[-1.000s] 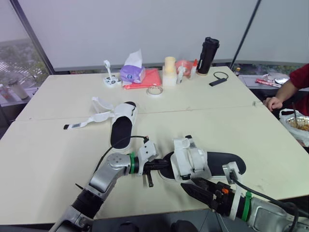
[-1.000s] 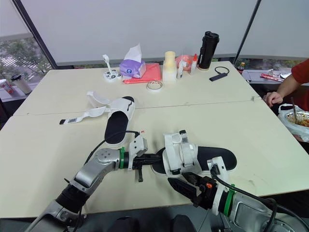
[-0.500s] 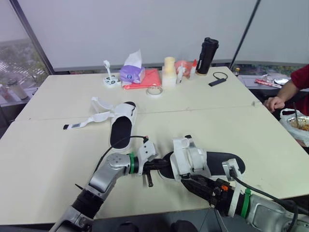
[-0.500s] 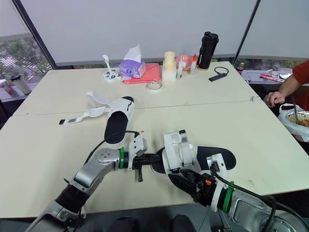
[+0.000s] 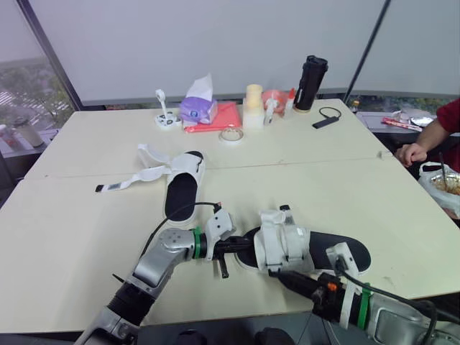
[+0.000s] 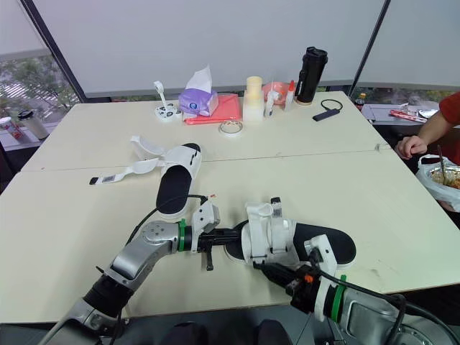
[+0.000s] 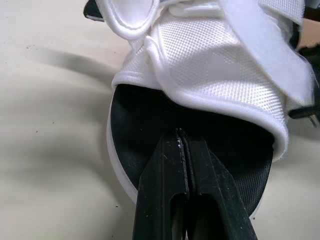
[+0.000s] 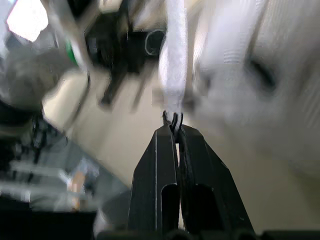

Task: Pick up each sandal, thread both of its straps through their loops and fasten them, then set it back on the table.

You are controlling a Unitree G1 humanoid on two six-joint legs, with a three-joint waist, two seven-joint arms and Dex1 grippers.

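A pale cream counter (image 5: 65,215), two tops joined along a seam (image 5: 302,162). Far behind, a plain white wall panel (image 5: 215,43) between dark slanted posts (image 5: 47,54). Far left, a daylit window (image 5: 21,86) shows trees.

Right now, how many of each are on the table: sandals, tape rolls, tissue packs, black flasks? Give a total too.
Sandals: 2, the near sandal and the far sandal
Tape roll: 1
Tissue pack: 1
Black flask: 1
Total: 5
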